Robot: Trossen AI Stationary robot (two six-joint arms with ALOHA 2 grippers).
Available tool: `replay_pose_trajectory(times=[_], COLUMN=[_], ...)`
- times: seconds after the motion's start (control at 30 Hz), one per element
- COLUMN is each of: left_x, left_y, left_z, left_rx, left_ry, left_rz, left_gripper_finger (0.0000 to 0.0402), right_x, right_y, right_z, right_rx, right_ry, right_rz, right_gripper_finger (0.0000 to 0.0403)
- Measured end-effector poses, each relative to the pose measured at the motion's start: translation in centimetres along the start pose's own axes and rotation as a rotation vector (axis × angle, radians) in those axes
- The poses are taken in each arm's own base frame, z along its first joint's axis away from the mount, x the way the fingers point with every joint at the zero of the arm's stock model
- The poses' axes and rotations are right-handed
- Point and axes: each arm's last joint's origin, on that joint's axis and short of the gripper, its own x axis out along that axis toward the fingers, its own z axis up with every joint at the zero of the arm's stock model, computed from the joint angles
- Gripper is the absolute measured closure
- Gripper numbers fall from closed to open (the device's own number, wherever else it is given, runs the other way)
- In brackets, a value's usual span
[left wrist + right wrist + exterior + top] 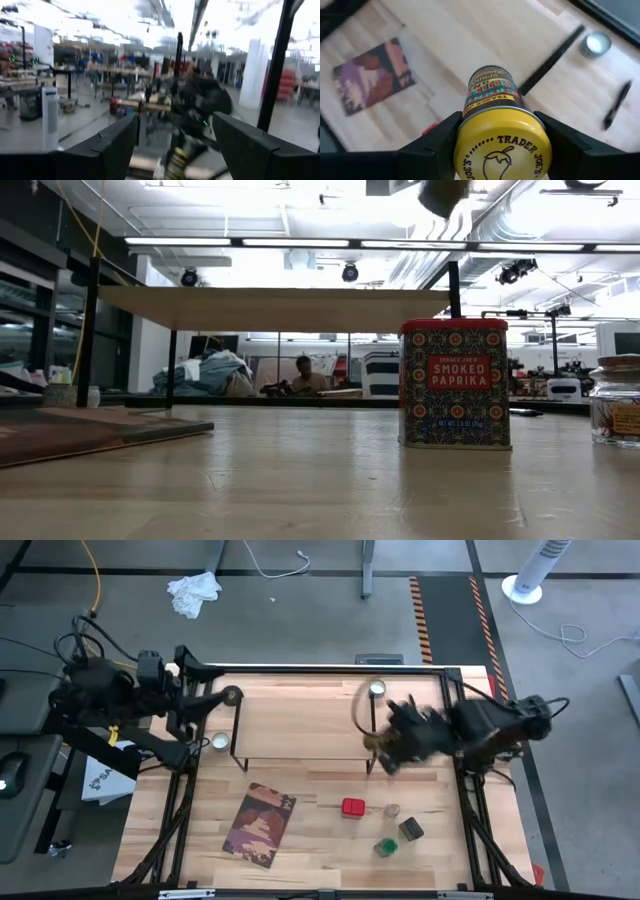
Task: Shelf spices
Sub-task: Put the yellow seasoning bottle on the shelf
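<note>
Spices task, placing step in hand. Shelf (pixel 300 720) stood on thin black legs across the far half of the table (pixel 310 840), its board bare of jars as far as the high view showed. Book (pixel 260 824) lay flat on the near left part of the table, well apart from the jars.

Right gripper (pixel 495 135) was raised over the table near the shelf's right end, its 2 fingers pinching the yellow-topped jar (pixel 497 135) at the sides just below the lid; the jar was carried clear of the table. Left gripper (pixel 175 145) waited at the shelf's left end, fingers spread, holding nothing.

4 spices remained on the near right part of the table: red box (pixel 352 807), clear jar (pixel 392 811) just beside it, dark tin (pixel 410 829) and green-topped jar (pixel 385 847) a little nearer the front edge. All 4 stood upright, as far as could be told.

Judgement: first jar in transit, 4 still to fetch. Next move calls for bringing the yellow-topped jar over the board, setting it upright before release, and leaving room alongside for the other 4.
</note>
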Motion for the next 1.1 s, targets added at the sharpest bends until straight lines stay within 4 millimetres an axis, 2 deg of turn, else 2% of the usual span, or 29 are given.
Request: replay_pose_trajectory(times=[0.13,0.27,0.4,0.53,0.63,0.87,1.1], left_x=[0.1,0.4,0.4,0.5,0.5,0.5,0.5], left_y=[-0.3,-0.8,-1.0,-1.0,-1.0,-1.0,-1.1], left_z=[-1.0,-1.6,-1.7,-1.8,-1.8,-1.9,-1.9], left_rx=[0.017,0.036,0.039,0.029,0.024,0.078,0.08], left_ry=[0.091,0.131,0.137,0.138,0.139,0.146,0.152], left_rz=[-0.009,-0.026,-0.035,-0.038,-0.042,-0.046,-0.076], left_gripper_finger=[0.0145,0.0145,0.0145,0.0145,0.0145,0.0145,0.0145], right_x=[4.2,8.2,11.2,13.7,14.2,13.8,13.6], right_y=[0.3,0.1,0.0,-0.5,-0.9,-1.7,-1.1], right_z=[4.9,8.6,10.9,11.8,11.8,12.2,11.8], right_rx=[-0.01,-0.029,-0.035,0.004,0.009,0.002,-0.115], right_ry=[0.131,0.211,0.249,0.329,0.353,0.33,0.345], right_rz=[-0.021,-0.019,-0.018,0.004,-0.003,-0.014,0.032], right_gripper_finger=[0.0193,0.0193,0.0193,0.0193,0.019,0.0165,0.0161])
